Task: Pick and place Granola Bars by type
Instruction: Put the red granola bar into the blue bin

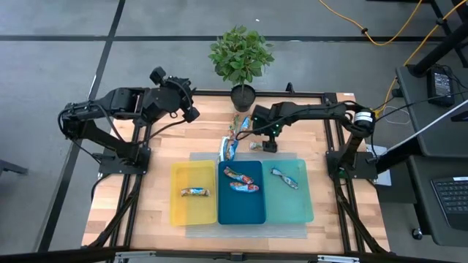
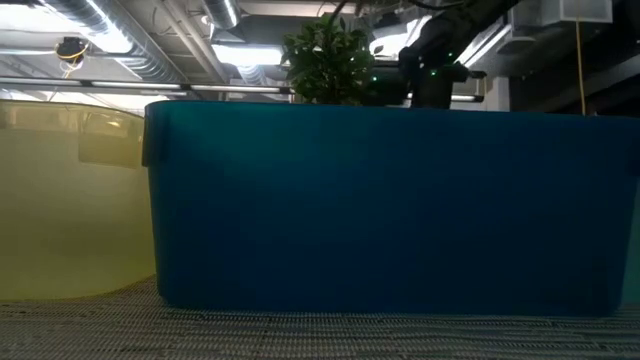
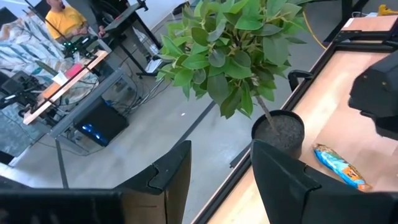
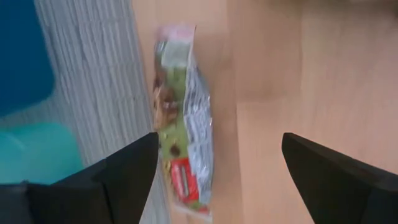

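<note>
My right gripper [image 1: 265, 143] [image 4: 217, 180] is open and points down over the wood just beyond the grey mat. A bar in a green, silver and red wrapper [image 4: 181, 149] [image 1: 256, 146] lies flat on the wood between its fingers, nearer one finger and untouched. A blue bar [image 1: 229, 149] lies at the mat's far edge and another bar [image 1: 240, 124] [image 3: 339, 167] lies by the plant pot. One bar [image 1: 194, 192] lies in the yellow tray, two bars [image 1: 238, 180] in the dark blue tray and one bar [image 1: 284, 177] in the teal tray. My left gripper [image 1: 189, 109] [image 3: 221, 180] waits partly open, raised at the far left.
A potted plant [image 1: 241, 62] stands at the table's far edge, close behind my right gripper. The yellow tray [image 1: 178, 212], dark blue tray [image 1: 241, 212] and teal tray [image 1: 292, 208] sit side by side on a grey mat [image 1: 201, 155]. Bare wood lies left and right of the mat.
</note>
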